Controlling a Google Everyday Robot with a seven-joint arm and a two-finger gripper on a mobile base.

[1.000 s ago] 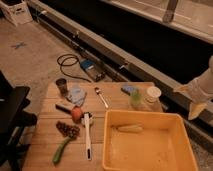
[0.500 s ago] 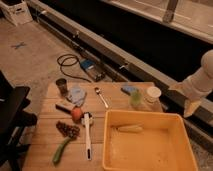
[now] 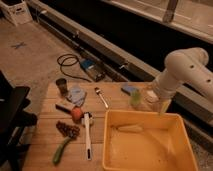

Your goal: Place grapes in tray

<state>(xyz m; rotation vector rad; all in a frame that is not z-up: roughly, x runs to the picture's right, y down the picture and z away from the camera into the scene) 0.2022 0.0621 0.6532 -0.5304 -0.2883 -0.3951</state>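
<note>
The grapes [image 3: 67, 130], a small dark lumpy bunch, lie on the wooden table [image 3: 45, 145] at its left side, below a round orange-red fruit [image 3: 76, 114]. The tray [image 3: 106, 145], a large yellow bin, fills the right half of the table and holds one pale long item [image 3: 130, 128]. My white arm comes in from the right. My gripper [image 3: 161, 103] hangs at its lower end, just behind the tray's far right edge and far from the grapes.
A long green vegetable [image 3: 61, 150] and a white utensil [image 3: 87, 135] lie near the grapes. A spoon [image 3: 101, 96], dark cup [image 3: 61, 86], blue cloth [image 3: 76, 94], green cup [image 3: 135, 97] and white container [image 3: 150, 94] stand at the back. A black chair [image 3: 12, 120] is at the left.
My arm has swung in from the right edge, leftward, to the tray's far right corner. The things on the table have not moved.
</note>
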